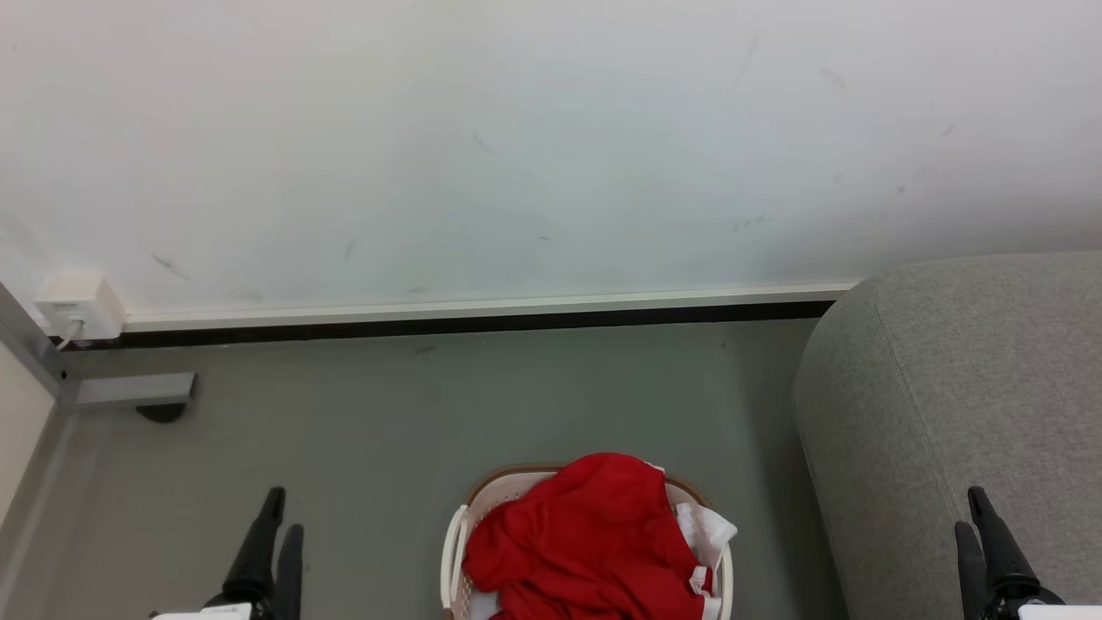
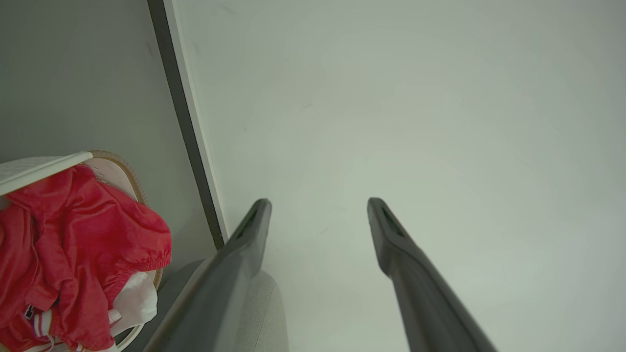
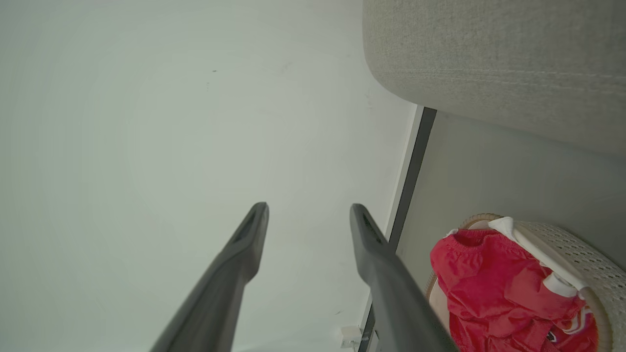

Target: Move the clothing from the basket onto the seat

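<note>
Left claw [image 2: 319,203] and right claw [image 3: 309,207] stand spread, empty. Between them lies grey floor [image 1: 387,413]; ahead, a scuffed white wall [image 1: 516,155].

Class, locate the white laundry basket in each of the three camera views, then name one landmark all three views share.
Head view: the basket stands at the bottom edge, centre, on the floor.
Left wrist view: the basket is in the lower left corner.
Right wrist view: the basket is in the lower right corner.
Shared landmark: the dark skirting strip below the white wall.
</note>
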Tool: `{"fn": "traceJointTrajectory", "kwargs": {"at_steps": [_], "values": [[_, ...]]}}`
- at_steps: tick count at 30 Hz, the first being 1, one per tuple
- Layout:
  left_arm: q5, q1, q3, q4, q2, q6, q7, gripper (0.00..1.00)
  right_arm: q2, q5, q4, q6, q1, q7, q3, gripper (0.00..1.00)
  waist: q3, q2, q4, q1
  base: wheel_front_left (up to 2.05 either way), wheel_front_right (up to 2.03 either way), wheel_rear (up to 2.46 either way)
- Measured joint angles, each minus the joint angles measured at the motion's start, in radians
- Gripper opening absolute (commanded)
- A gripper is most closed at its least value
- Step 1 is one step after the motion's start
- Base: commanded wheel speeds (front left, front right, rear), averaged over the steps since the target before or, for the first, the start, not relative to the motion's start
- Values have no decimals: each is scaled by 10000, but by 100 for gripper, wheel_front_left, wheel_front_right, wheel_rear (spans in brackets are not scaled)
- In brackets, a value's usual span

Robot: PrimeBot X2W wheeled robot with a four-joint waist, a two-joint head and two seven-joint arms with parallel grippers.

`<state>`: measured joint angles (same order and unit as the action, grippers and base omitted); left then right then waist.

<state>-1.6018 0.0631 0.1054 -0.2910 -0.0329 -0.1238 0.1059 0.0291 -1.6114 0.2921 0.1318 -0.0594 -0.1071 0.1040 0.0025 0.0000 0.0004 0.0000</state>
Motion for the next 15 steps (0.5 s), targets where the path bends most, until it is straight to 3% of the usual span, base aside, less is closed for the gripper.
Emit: {"fn": "traceJointTrajectory", "kwargs": {"at_steps": [7,15], "values": [[372,-9,-155,4,0,0,-320,100,10,805,-104,0,10,330,-111,100,1,0,21,0,0,0,0],[1693,-9,-270,132,-4,105,-719,100,58,2778,-462,0,18,727,-416,100,13,0,37,0,0,0,0]]}}
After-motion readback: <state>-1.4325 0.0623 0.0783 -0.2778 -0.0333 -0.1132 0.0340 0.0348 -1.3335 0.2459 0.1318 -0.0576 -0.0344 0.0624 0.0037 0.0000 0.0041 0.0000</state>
